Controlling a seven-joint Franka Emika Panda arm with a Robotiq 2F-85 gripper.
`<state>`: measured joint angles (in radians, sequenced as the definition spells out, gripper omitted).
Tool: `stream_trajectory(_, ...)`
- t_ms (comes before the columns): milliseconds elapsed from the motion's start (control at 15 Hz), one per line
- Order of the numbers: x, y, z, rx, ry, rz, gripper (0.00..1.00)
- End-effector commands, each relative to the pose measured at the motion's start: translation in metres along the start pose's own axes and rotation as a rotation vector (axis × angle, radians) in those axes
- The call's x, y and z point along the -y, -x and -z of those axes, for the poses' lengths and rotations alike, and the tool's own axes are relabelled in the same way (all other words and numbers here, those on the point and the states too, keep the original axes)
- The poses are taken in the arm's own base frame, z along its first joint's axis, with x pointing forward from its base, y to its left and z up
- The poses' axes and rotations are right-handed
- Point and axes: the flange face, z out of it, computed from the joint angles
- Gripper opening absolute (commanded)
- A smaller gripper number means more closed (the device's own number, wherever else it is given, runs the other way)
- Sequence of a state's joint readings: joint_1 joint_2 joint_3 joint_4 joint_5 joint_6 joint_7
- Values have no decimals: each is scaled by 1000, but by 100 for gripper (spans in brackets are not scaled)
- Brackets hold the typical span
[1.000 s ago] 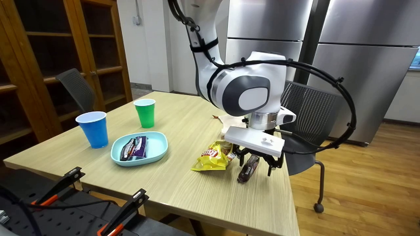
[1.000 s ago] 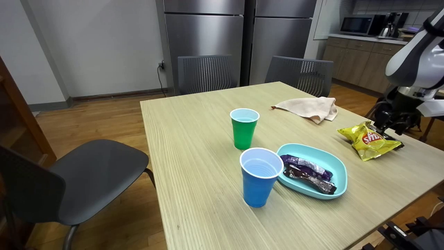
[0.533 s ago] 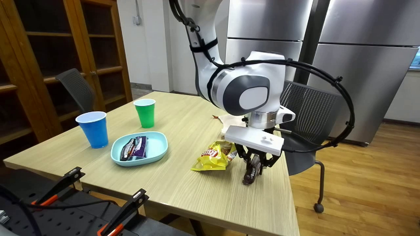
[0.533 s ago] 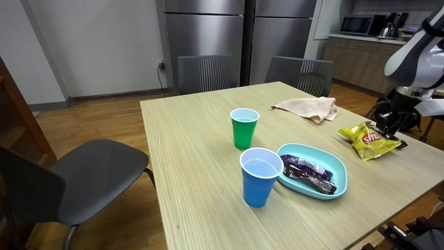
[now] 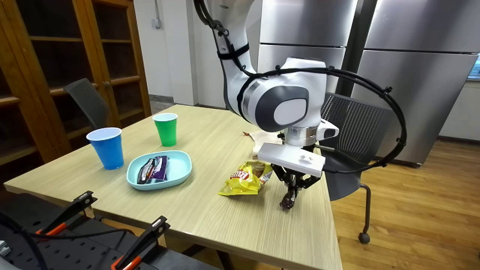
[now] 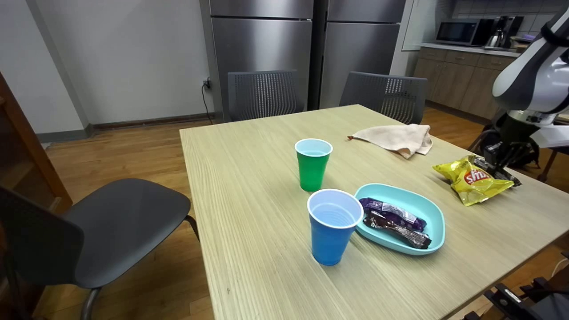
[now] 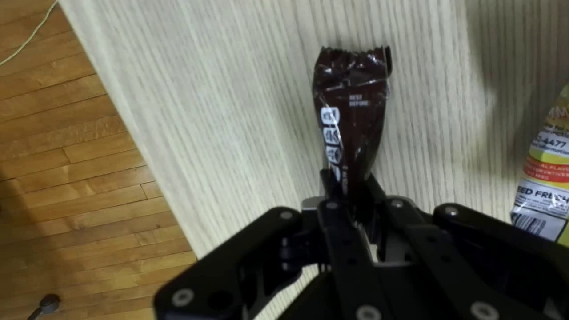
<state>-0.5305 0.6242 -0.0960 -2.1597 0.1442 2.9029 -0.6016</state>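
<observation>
A dark brown wrapped bar (image 7: 353,111) lies on the light wooden table near its edge. My gripper (image 7: 349,183) is shut on the bar's middle, the wrapper pinched between the two black fingers. One crimped end sticks out ahead of the fingertips in the wrist view; the other end is hidden beneath the gripper. In an exterior view the near end of the bar (image 5: 287,201) shows below the gripper (image 5: 293,187). Close beside it rests a yellow chip bag (image 5: 243,179), which partly covers the bar (image 6: 514,179) in an exterior view.
A light blue tray (image 5: 182,167) holds a purple and a dark wrapped bar. A blue cup (image 6: 331,235) and a green cup (image 6: 313,171) stand by it. A beige cloth (image 6: 395,137) lies behind the chip bag. A chair (image 5: 347,150) stands at the table's edge.
The fingers were wide apart around the bar one second ago and have closed on it. The bar has turned and shifted slightly between them. The arm has hardly moved; everything else looks the same.
</observation>
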Motion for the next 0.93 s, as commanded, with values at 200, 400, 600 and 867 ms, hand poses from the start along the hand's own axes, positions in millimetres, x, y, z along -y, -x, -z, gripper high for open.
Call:
stream_trajectory(200,1,3,54,-72,49,-10,4)
stream_trajectory(400,6,9,84,-103,57,28,4)
stream_trajectory(600,19,17,114,-131,60,89,4)
stream_trajectory(867,51,23,140,-168,45,200,4)
